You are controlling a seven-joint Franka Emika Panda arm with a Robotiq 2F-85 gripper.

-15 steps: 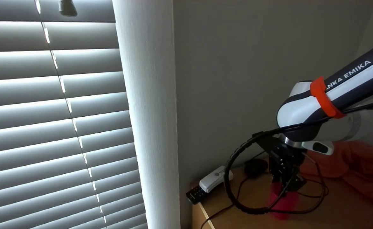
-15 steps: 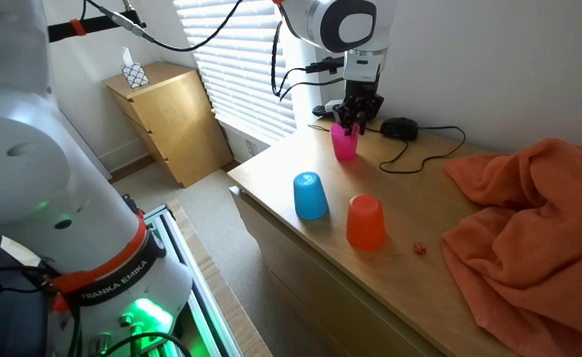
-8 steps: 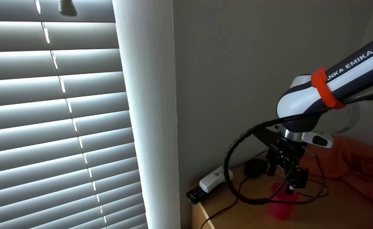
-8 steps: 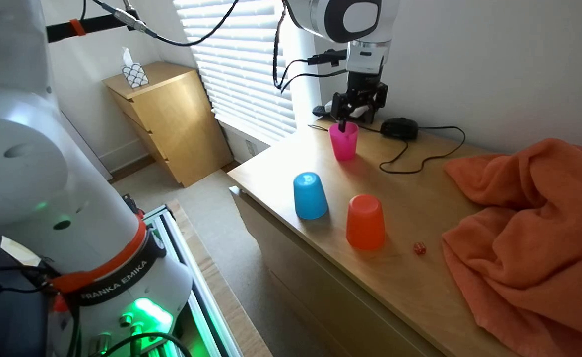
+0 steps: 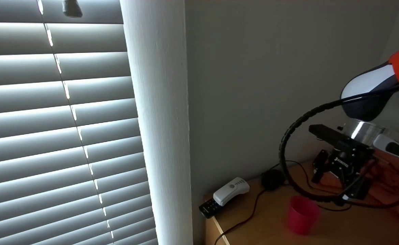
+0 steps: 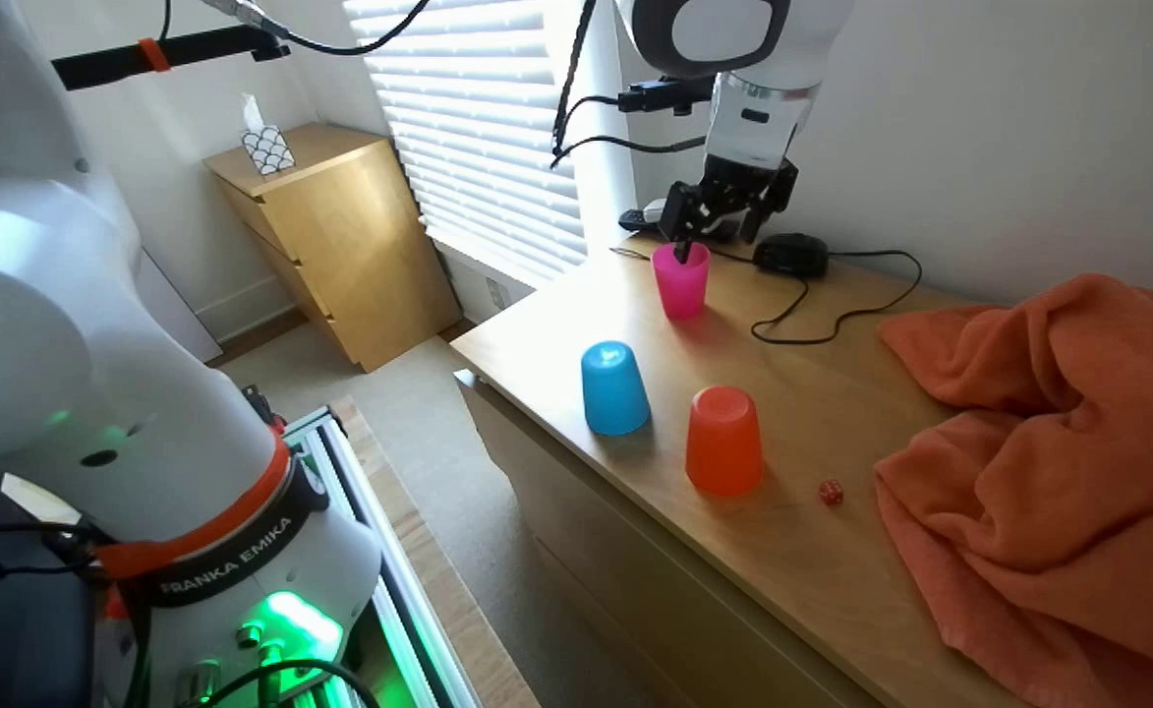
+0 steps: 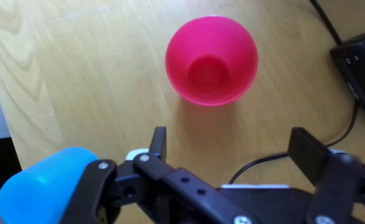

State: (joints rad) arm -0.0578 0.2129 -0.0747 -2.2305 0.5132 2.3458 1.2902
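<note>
Pink and upright, the cup [image 7: 212, 60] has the gripper [image 7: 229, 132] above and off to one side, spread wide, holding nothing.

Backlit blinds [image 5: 49, 126] — wrist view perhaps soft

A tissue box [image 6: 268, 150] stands on a cabinet [image 6: 379, 261] near white blinds [image 6: 478, 128]; an orange cloth [image 6: 1067, 462] lies crumpled.

A light-wood chest of drawers [image 6: 370, 246] stands far left, backlit window blinds [image 6: 478, 128] beside it, a pale wall [image 6: 989, 147] right.
</note>
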